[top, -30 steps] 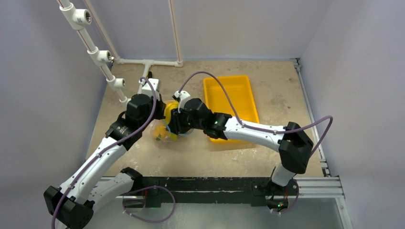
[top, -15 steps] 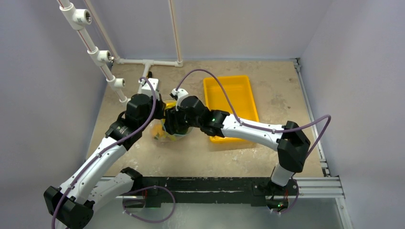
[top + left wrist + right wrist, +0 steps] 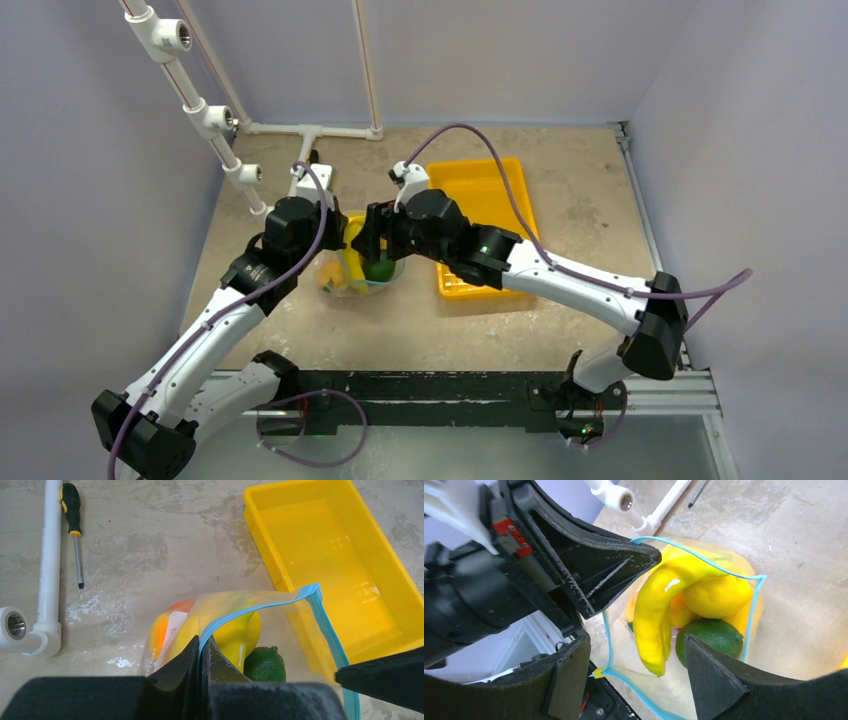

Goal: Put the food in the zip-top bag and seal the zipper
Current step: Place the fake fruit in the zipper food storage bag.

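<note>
The clear zip-top bag (image 3: 352,270) stands open on the table with its teal-blue zipper (image 3: 260,604) spread wide. Inside lie a yellow banana (image 3: 659,610), a lemon (image 3: 716,596), a dark green lime (image 3: 711,636) and orange pieces (image 3: 160,630). My left gripper (image 3: 202,647) is shut on the zipper's near edge and holds the mouth up. My right gripper (image 3: 636,672) is open and empty just above the bag's mouth, one finger on each side of the banana's tip and the lime.
An empty yellow tray (image 3: 482,222) sits right of the bag, partly under my right arm. A screwdriver (image 3: 73,520) and white pipe fittings (image 3: 47,565) lie at the far left. The table's back wall is close behind.
My right gripper has drawn back up and to the right, away from the bag's mouth, leaving the banana inside. My left gripper has kept its hold.
</note>
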